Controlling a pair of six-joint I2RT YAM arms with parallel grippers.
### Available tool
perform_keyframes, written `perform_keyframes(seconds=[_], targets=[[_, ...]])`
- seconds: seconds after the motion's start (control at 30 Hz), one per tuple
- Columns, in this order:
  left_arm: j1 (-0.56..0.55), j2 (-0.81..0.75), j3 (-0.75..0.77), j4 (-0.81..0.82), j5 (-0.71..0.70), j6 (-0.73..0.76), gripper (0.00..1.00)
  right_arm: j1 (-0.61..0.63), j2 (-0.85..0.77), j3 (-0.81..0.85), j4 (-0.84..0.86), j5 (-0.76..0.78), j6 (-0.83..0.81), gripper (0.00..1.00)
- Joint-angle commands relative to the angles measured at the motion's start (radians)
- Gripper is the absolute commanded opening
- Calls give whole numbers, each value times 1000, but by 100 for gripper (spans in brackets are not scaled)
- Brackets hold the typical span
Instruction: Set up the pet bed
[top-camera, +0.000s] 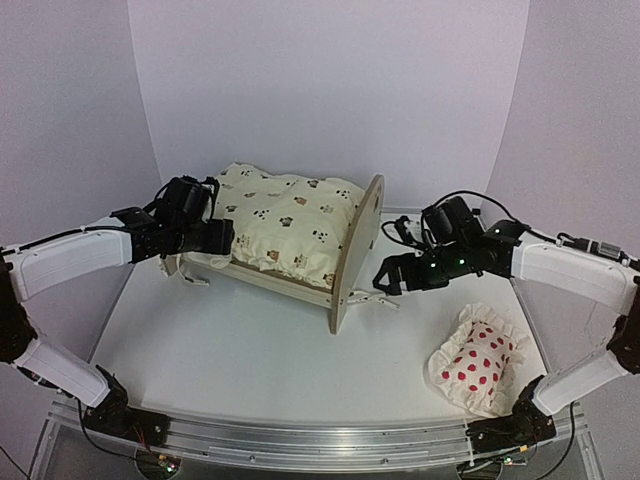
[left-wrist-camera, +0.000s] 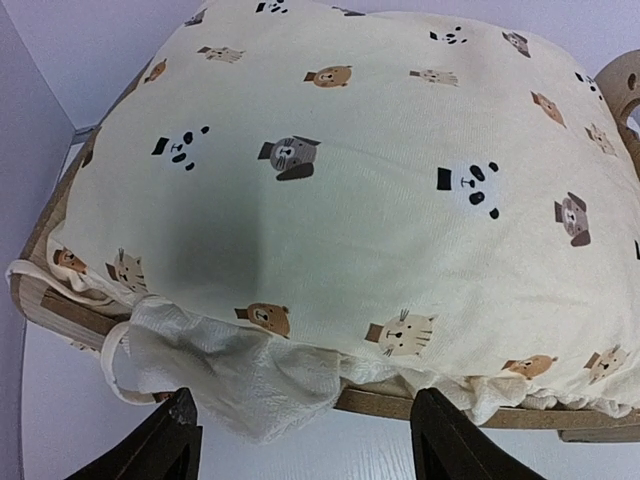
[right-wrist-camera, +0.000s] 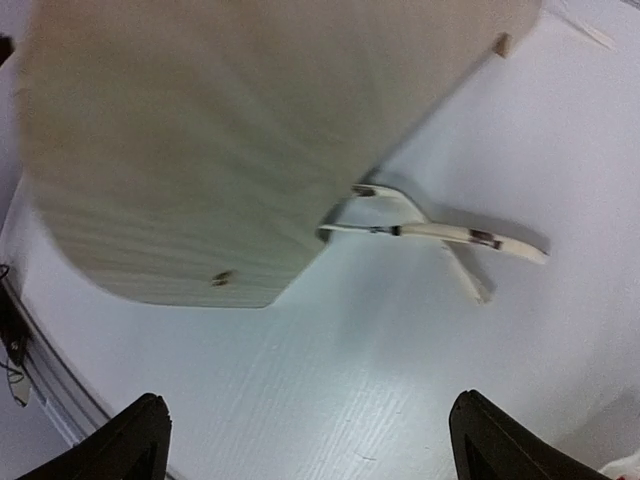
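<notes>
Cream animal-print cushion (left-wrist-camera: 350, 180) on pet bed (left-wrist-camera: 375, 401), white frilled cloth (left-wrist-camera: 240, 375) overhanging edge, jaws apart below.

You're looking at a white matte worktop (top-camera: 250, 380); the right wrist view shows a faint streaky grain on it. Plain panels close it in on three sides: back wall (top-camera: 330, 90), left wall (top-camera: 60, 120), right wall (top-camera: 585, 110). All three are pale with a lilac cast and meet at straight vertical seams. The side walls angle outward toward you. A silvery grooved metal rail (top-camera: 330, 440) runs along the worktop's near edge. Light is soft and even, coming from above. Shadows on the worktop are faint with blurry edges. What lies below the rail is too dark to tell.
</notes>
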Motion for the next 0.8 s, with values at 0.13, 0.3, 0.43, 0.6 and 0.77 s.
perform_keyframes(seconds=[0.13, 0.3, 0.43, 0.6, 0.77], targets=[[2, -19, 29, -6, 3, 13, 72, 257, 116, 168, 155, 262, 69, 98], [3, -56, 4, -6, 14, 7, 72, 338, 252, 252, 192, 477, 52, 98], [2, -74, -13, 0, 30, -2, 72, 353, 331, 273, 221, 600, 42, 98], [2, -86, -26, -1, 36, -11, 71, 352, 334, 226, 221, 783, -21, 91], [3, -81, -29, 4, 43, -19, 71, 318, 244, 101, 213, 878, -31, 83]])
